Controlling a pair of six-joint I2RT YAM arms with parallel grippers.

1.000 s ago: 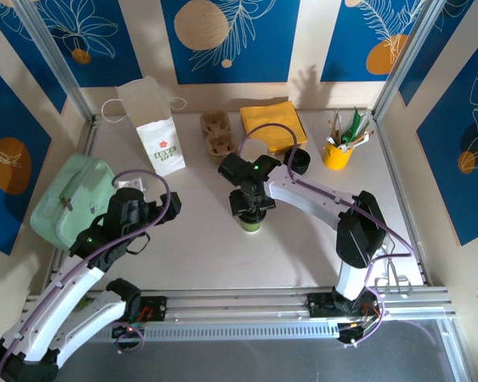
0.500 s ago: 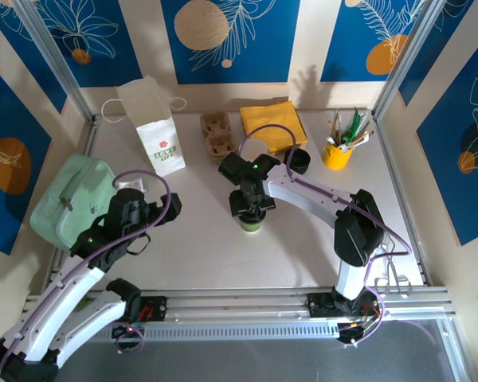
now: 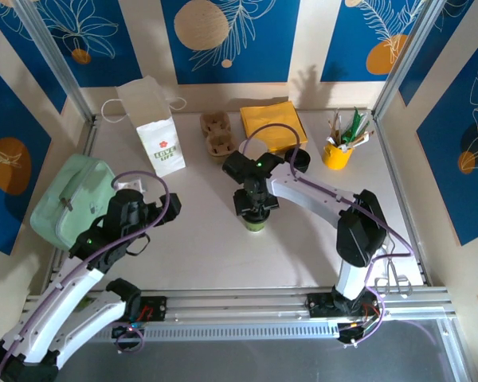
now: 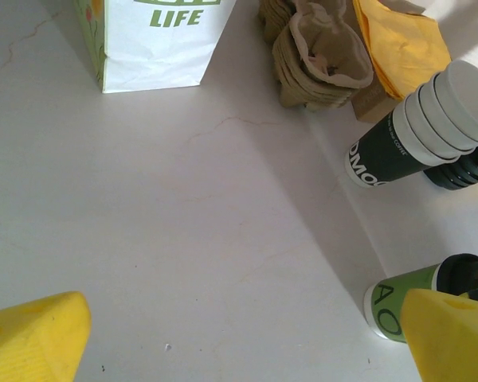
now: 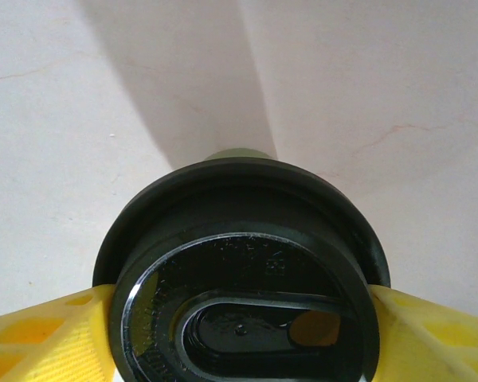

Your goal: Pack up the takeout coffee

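Right pincer pinching the takeout coffee at its lid, mid-tabletop

We see the coffee standing upright on the tabletop, a green-sleeved cup under a black lid. The right pincer comes down on it from above, and its yellow fingers press against the lid's rim on either side. The left pincer hangs spread wide over bare tabletop near the left edge, holding nothing. The white paper bag stands upright at the far left, well apart from the coffee. Brown cup carriers and yellow napkins lie beyond the coffee, and a stack of lidless cups stands upright just beside them
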